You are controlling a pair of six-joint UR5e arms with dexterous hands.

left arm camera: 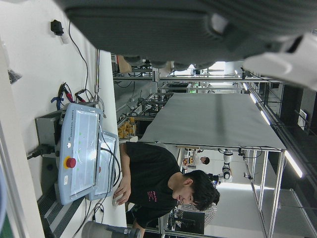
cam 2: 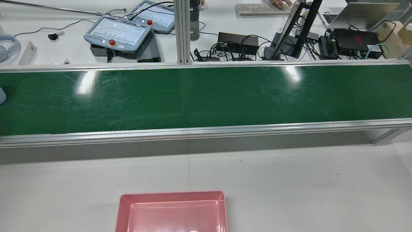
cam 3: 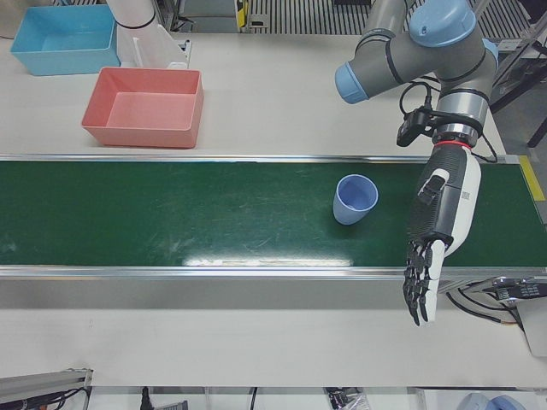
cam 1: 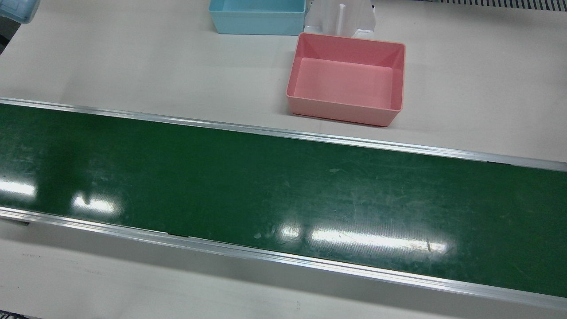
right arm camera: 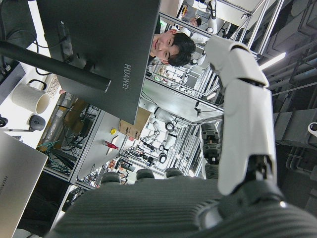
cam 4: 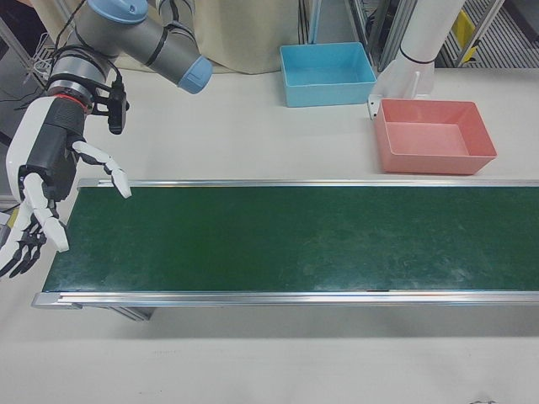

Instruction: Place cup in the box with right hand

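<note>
Belt (cam 3: 171,226): we see a long green conveyor across the table, scuffed and glossy, with aluminium rails on both sides. It carries only the cup.

Left arm (cam 3: 427,43): it reaches over the belt's end on the robot's left side, with its hand hanging past the operators' rail.

Right arm (cam 4: 143,34): it stands at the opposite end of the belt, well apart from the cup.

Box (cam 3: 145,107): we take the pink tray on the white table beyond the belt for the target. It is empty, open-topped, and sits just beside the far rail. A blue tray (cam 3: 64,38) stands behind it.

Left hand (cam 3: 436,231): released, fingers straight and pointing nearly level toward the operators' side, holding nothing. It hangs near the cup without touching it.

Right hand (cam 4: 46,189): released too, fingers spread and empty, hovering over the belt's end.

Cup (cam 3: 355,199): a small pale blue cup, standing upright with its mouth up, on the belt toward the left arm's end. No other fixed view clearly shows it.

Handling: we judge it a light, thin plastic cup, stiff enough to grip but easy to tip or squash, and smooth-walled, so likely slippery.

Hold: we would wrap the fingers round the side wall, about mid-height, with gentle pressure.

Progress: nothing grasped yet; the cup is far from the right hand.
</note>
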